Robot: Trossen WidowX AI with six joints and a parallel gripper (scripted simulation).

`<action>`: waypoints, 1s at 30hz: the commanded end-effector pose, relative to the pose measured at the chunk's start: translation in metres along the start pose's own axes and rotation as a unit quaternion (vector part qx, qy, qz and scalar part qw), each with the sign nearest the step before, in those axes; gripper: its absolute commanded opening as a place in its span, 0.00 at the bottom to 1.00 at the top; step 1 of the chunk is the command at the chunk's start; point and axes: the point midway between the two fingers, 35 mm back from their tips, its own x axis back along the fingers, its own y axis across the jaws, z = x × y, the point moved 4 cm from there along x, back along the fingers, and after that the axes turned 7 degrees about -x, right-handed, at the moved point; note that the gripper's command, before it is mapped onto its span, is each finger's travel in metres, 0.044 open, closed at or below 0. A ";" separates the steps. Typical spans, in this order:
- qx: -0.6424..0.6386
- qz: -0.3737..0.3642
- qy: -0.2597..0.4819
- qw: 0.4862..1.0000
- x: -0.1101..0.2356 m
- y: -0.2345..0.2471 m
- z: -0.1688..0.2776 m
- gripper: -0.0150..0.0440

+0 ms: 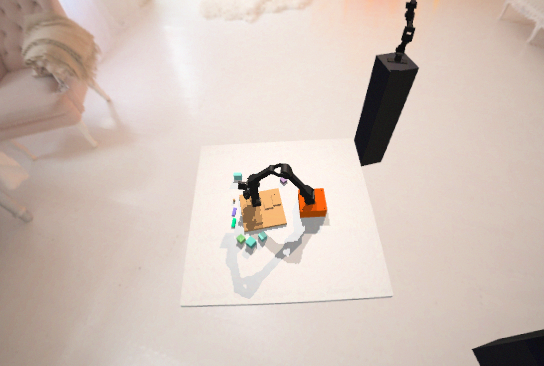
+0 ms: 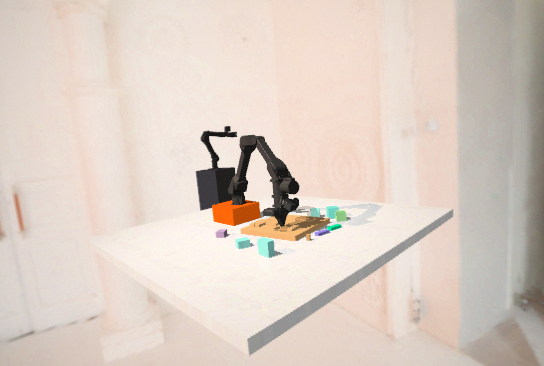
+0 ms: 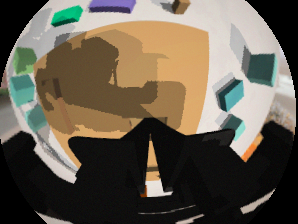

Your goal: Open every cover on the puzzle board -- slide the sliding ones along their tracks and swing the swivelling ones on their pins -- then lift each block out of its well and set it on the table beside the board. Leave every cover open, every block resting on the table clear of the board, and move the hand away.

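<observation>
The tan puzzle board (image 1: 275, 212) (image 2: 300, 231) (image 3: 182, 46) lies on the white table (image 1: 330, 250) (image 2: 220, 290) beside the arm's orange base (image 1: 312, 204) (image 2: 236, 212). My gripper (image 1: 255, 204) (image 2: 281, 225) (image 3: 149, 119) is shut and empty, its tips pointing down just over the board's surface, which lies in the arm's shadow. Several blocks rest on the table around the board: teal ones (image 1: 251, 242) (image 2: 266, 247) (image 3: 258, 67), a green one (image 1: 240, 239) (image 2: 341, 215) (image 3: 21, 60) and a small purple one (image 1: 283, 180) (image 2: 221, 233). A purple bar (image 1: 234, 211) (image 2: 322, 232) (image 3: 112, 3) and a green bar (image 1: 233, 222) (image 2: 334, 227) (image 3: 67, 15) lie at the board's edge.
A tall black pillar (image 1: 385, 110) (image 2: 215, 185) carrying a camera arm stands behind the orange base. A small brown peg (image 3: 180, 4) lies past the board's far edge. A chair (image 1: 30, 90) stands on the floor, away from the table.
</observation>
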 end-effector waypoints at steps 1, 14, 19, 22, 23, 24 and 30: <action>-0.003 -0.001 -0.003 1.000 0.001 0.001 -0.006 0.25; -0.003 -0.001 -0.003 1.000 0.000 0.003 -0.018 0.25; -0.003 -0.001 -0.003 1.000 0.000 0.004 -0.023 0.25; -0.003 -0.001 -0.003 1.000 0.002 0.004 -0.023 0.25; -0.003 -0.001 -0.003 1.000 0.003 0.004 -0.023 0.25; -0.003 -0.001 -0.003 1.000 0.005 0.004 -0.024 0.25; -0.003 -0.001 -0.003 1.000 0.012 0.004 -0.025 0.25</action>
